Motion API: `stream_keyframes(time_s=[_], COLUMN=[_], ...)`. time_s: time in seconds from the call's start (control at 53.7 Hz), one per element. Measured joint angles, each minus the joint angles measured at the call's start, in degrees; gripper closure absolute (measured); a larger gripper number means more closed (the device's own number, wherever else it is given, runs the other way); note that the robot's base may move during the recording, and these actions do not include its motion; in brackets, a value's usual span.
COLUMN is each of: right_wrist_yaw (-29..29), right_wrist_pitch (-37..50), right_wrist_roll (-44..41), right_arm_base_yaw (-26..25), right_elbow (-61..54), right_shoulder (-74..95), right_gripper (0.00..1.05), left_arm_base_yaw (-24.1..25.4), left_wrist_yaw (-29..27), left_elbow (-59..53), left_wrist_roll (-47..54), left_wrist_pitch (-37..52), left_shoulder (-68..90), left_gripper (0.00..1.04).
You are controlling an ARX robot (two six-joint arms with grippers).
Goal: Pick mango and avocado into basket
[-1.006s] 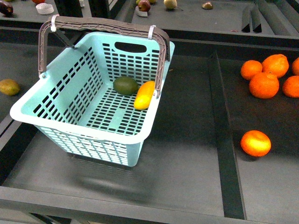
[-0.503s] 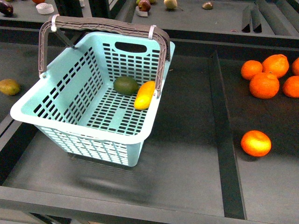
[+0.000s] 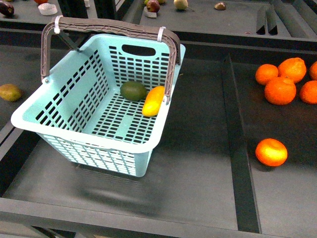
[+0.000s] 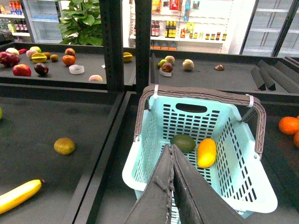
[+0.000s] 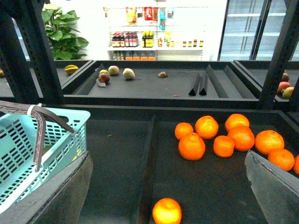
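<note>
The turquoise basket [image 3: 79,129] stands on the dark shelf with its brown-grey handle [image 3: 114,25] raised. Inside it the dark green avocado [image 3: 133,90] and the yellow mango [image 3: 153,100] lie side by side near the far right wall; both also show in the left wrist view, avocado [image 4: 183,143] and mango [image 4: 207,152]. My left gripper [image 4: 171,148] is shut, empty, held back from the basket [image 4: 247,196] on its near side. My right gripper [image 5: 168,186] is open, wide apart, over the bay to the right of the basket [image 5: 18,154]. Neither arm shows in the front view.
Several oranges [image 3: 280,90] lie in the right bay, one alone [image 3: 271,151] nearer the front. A raised divider [image 3: 237,144] separates the bays. A brownish-green fruit [image 3: 10,92] lies left of the basket, and a banana [image 4: 18,196] lies further left. More fruit sits on the back shelf [image 3: 208,17].
</note>
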Motion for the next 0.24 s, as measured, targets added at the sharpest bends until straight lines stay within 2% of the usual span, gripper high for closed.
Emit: stream_keyframes(time_s=[0.037, 0.242], right_wrist_yaw=[0.00, 0.00], right_wrist_pitch=[0.00, 0.00], right_wrist_roll=[0.02, 0.02], right_arm_base_yaw=[0.02, 0.00], right_elbow=[0.00, 0.00], right_shoulder=[0.00, 0.00], right_gripper=[0.08, 0.08], left_arm_base_yaw=[0.00, 0.00], left_wrist_yaw=[0.02, 0.02], left_elbow=[0.00, 0.00], left_wrist_roll=[-0.02, 0.00], left_wrist_pitch=[0.02, 0.00], left_shoulder=[0.00, 0.00], left_gripper=[1.00, 0.60])
